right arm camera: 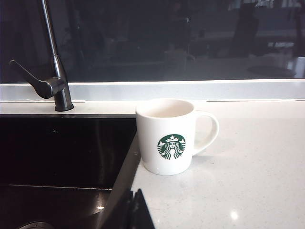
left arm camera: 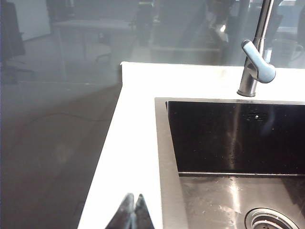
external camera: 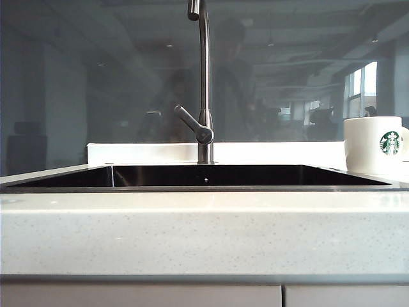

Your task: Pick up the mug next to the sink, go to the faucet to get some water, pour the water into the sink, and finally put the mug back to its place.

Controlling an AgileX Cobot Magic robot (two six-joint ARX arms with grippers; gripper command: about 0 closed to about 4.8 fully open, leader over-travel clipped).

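Note:
The white mug (external camera: 374, 144) with a green siren logo stands upright on the counter just right of the sink (external camera: 204, 187); the right wrist view shows the mug (right arm camera: 169, 138) empty, its handle turned away from the sink (right arm camera: 66, 143). The steel gooseneck faucet (external camera: 204, 96) rises behind the basin's middle, lever angled left. My right gripper (right arm camera: 135, 194) is shut and empty, hanging over the sink's corner short of the mug. My left gripper (left arm camera: 134, 197) is shut and empty above the counter strip beside the sink (left arm camera: 162, 157), with the faucet (left arm camera: 256, 67) beyond. Neither gripper shows in the exterior view.
A speckled white countertop (external camera: 204, 233) runs across the front, and a low white ledge (external camera: 147, 152) with a glass wall stands behind the sink. The drain (left arm camera: 271, 220) lies in the basin floor. To the mug's right the counter (right arm camera: 257, 167) continues.

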